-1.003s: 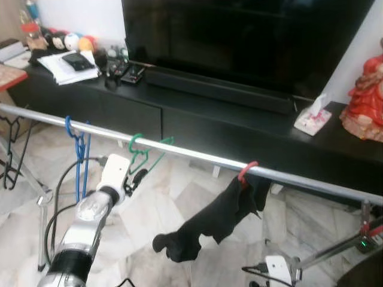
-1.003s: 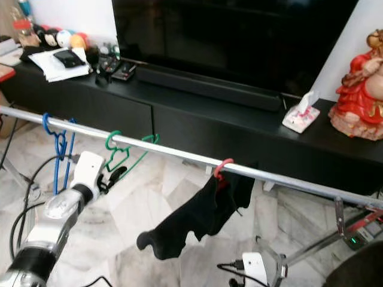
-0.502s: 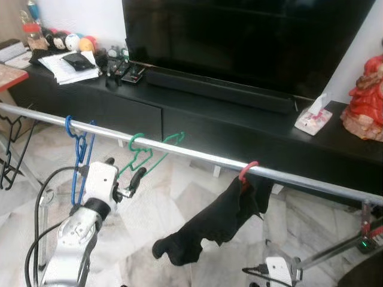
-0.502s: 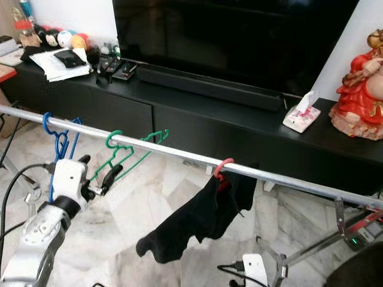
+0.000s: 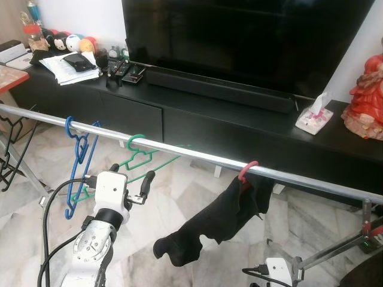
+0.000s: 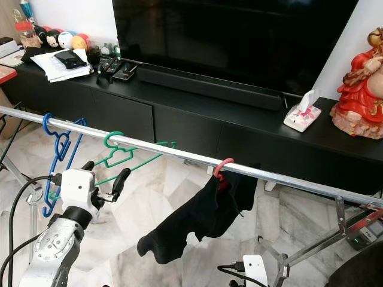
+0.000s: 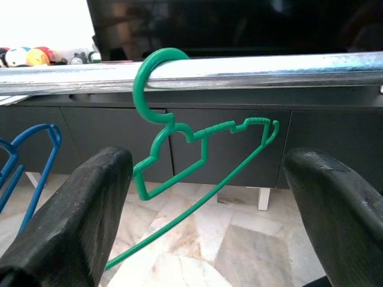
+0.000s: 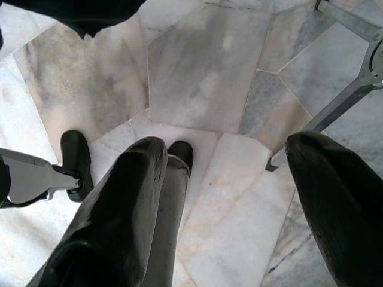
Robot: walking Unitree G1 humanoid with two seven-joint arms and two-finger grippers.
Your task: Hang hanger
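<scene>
A green hanger (image 5: 143,159) hangs by its hook on the silver rail (image 5: 197,155), with nothing holding it. My left gripper (image 5: 130,177) is open just below and in front of it, not touching. In the left wrist view the green hanger (image 7: 197,149) hangs from the rail (image 7: 269,67) beyond the two spread fingers (image 7: 72,227). My right gripper (image 8: 227,209) hangs low and open over the marble floor, with nothing between its fingers (image 8: 114,221).
A blue hanger (image 5: 78,156) hangs on the rail left of the green one. To the right, a pink hanger (image 5: 247,170) carries a black garment (image 5: 215,218). Behind stand a black TV cabinet (image 5: 197,113), a TV and a red figurine (image 5: 366,98). Rack legs (image 5: 335,254) spread on the floor.
My left arm has drawn back and up from the green hanger. The hanger stays hooked on the rail and has swung to a flatter angle.
</scene>
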